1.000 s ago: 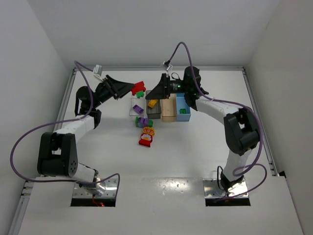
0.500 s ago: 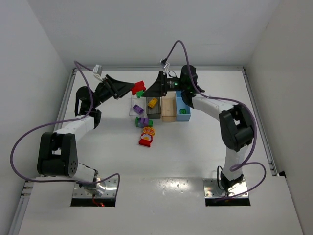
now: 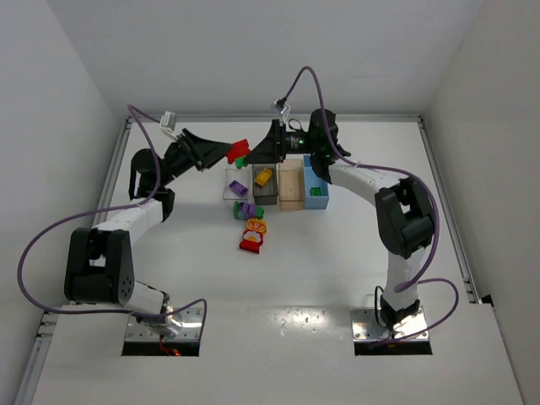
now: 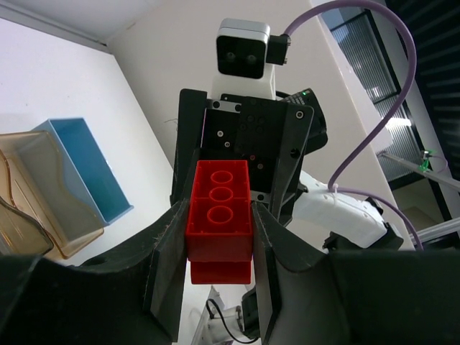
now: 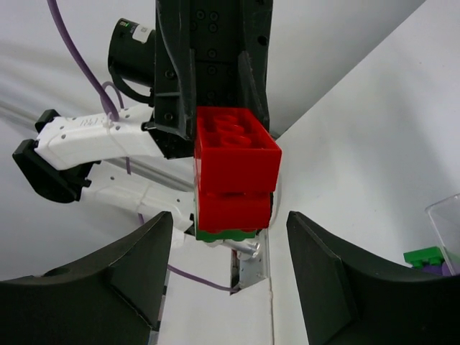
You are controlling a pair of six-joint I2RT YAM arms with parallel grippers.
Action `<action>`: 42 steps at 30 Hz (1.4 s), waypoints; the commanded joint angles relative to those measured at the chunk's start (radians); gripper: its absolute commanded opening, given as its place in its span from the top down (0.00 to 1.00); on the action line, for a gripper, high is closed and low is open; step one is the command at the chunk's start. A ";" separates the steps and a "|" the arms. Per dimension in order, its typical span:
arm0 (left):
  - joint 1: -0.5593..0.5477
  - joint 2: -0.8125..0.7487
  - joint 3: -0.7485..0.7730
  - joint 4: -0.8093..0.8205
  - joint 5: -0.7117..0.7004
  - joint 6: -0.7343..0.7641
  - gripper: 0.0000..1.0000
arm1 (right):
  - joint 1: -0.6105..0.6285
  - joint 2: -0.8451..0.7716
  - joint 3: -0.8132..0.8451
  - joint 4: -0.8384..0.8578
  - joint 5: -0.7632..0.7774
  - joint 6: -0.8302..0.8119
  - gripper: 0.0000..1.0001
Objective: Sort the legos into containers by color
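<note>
The left gripper (image 4: 219, 223) clamps the red brick stack (image 5: 236, 162); the stack lies dead ahead of the right gripper (image 5: 230, 219), centred between its half-wide, empty fingers; the stack's long axis crosses their closing line.

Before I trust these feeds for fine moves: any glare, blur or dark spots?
Top external: evenly lit and sharp, with one glare patch on the table towards its near edge. Left wrist: red brick stack crisp, left pincer around it dark and soft. Right wrist: same stack sharp, right pincer dark, slightly blurred.
</note>
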 commanded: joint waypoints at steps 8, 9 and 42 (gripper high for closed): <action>0.011 0.013 0.028 0.072 -0.033 0.015 1.00 | 0.020 0.023 0.047 0.070 -0.006 0.010 0.39; 0.011 0.022 0.028 0.072 -0.033 0.015 1.00 | 0.020 0.023 0.047 0.070 -0.006 0.010 0.42; 0.124 0.123 0.199 0.105 -0.109 0.047 1.00 | -0.024 -0.253 -0.211 -0.495 -0.028 -0.662 1.00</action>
